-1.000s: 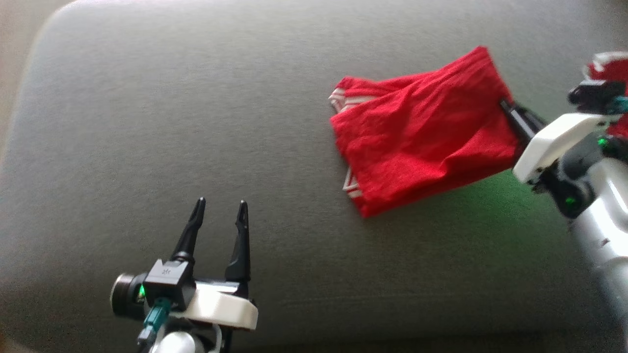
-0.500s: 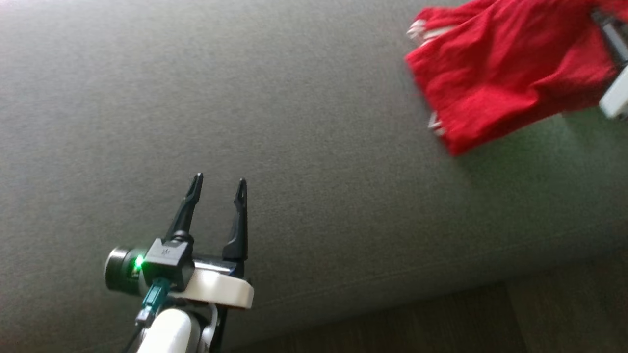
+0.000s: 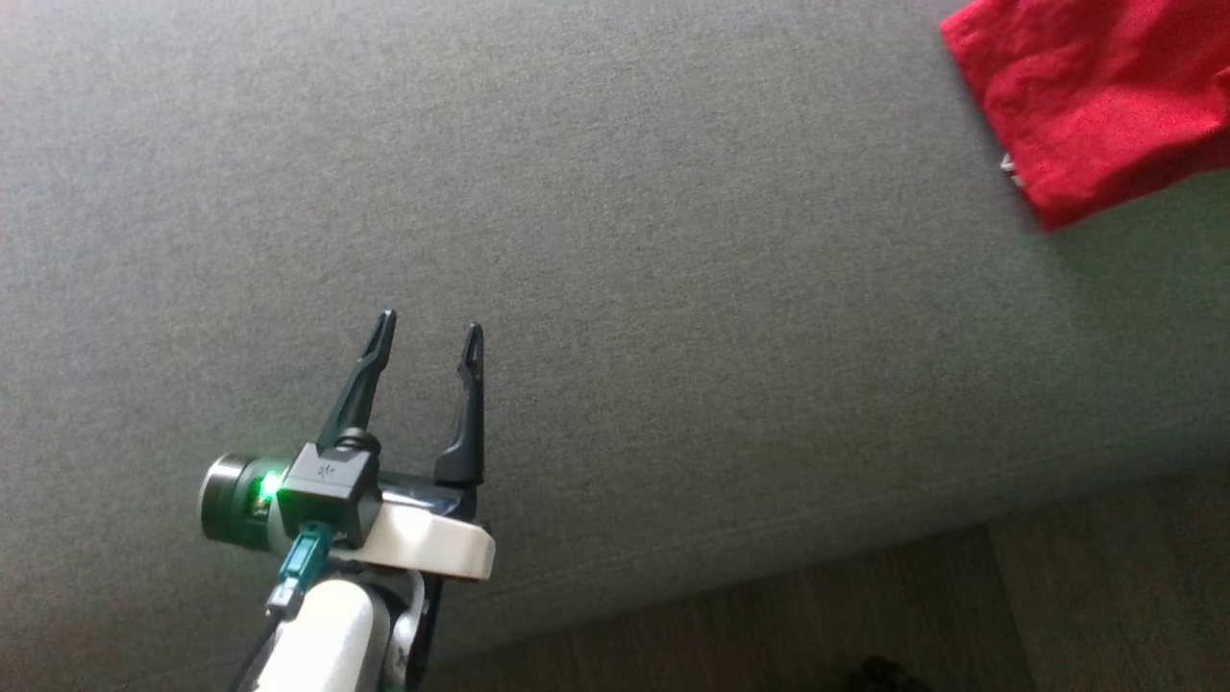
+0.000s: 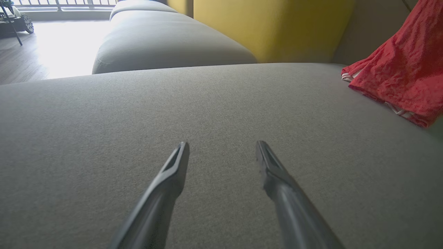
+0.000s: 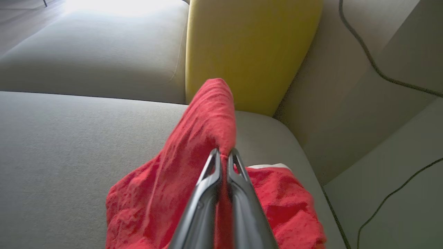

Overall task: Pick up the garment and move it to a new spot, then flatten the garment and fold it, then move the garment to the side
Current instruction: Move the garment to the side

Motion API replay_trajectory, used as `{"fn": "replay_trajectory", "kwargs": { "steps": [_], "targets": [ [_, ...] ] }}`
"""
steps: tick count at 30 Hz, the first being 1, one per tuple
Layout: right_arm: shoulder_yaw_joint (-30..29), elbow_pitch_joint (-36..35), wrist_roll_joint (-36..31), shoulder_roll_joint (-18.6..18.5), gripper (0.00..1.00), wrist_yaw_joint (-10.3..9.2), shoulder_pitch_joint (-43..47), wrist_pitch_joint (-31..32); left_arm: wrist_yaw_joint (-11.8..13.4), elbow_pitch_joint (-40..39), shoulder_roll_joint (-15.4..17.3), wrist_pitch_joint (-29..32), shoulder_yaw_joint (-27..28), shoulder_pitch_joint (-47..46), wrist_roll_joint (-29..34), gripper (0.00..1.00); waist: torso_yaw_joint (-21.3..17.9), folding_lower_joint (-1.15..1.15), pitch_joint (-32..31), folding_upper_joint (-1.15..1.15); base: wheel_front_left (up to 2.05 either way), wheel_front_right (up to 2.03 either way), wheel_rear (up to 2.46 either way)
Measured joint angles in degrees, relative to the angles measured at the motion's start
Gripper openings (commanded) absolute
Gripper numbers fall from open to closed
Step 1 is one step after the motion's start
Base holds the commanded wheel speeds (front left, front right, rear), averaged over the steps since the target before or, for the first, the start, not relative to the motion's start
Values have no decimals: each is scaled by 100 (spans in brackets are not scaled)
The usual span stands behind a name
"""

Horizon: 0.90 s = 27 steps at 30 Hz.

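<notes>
The garment [image 3: 1086, 96] is red cloth with white trim, lying at the top right corner of the head view on the grey sofa seat [image 3: 615, 240]. In the right wrist view my right gripper [image 5: 224, 154] is shut on a fold of the garment [image 5: 207, 131], which is lifted into a peak while the rest drapes down onto the seat. My left gripper [image 3: 428, 332] is open over bare cushion at the lower left, far from the cloth. The left wrist view shows its spread fingers [image 4: 173, 173] and the garment [image 4: 401, 76] hanging at the far right.
A yellow back cushion [image 5: 249, 48] stands behind the seat, with another grey seat [image 5: 97, 58] beside it. The seat's front edge and the dark wooden floor [image 3: 865, 625] run along the bottom right of the head view. Black cables [image 5: 373, 65] lie on the pale surface at right.
The head camera has swung, so the garment and my right arm slid toward the top right of the picture; the arm has left it. The left gripper stays open.
</notes>
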Motion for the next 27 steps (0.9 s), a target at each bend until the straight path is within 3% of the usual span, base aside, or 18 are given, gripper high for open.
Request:
{"fn": "replay_trajectory", "kwargs": {
  "steps": [13,14,15,16,17,18,27],
  "targets": [
    [-1254,-372,-1535,371,0,0,182,160,0,26,-5,0,-25,-86,-1,100,44,0,158,0,0,0,0],
    [-1340,-403,-1655,403,7,0,222,232,-1,34,-7,0,-34,-88,-1,100,44,0,163,0,0,0,0],
    [-1447,-425,-1773,457,25,0,264,291,-1,41,-8,0,-46,-93,-1,100,46,0,165,0,0,0,0],
    [-1543,-439,-1902,506,54,0,296,356,-1,47,-8,0,-54,-101,-2,100,49,-1,165,0,0,0,0],
    [-1637,-483,-2052,534,96,0,351,411,-7,51,-9,0,-63,-113,-2,100,52,0,164,0,0,0,0],
    [-1746,-537,-2207,569,100,0,407,449,-21,52,-10,0,-69,-121,-2,100,56,0,165,0,0,0,0],
    [-2616,-1467,-3635,990,100,0,943,828,-44,137,-13,0,-73,-135,-23,100,113,0,6,0,0,0,0]
  ]
}}
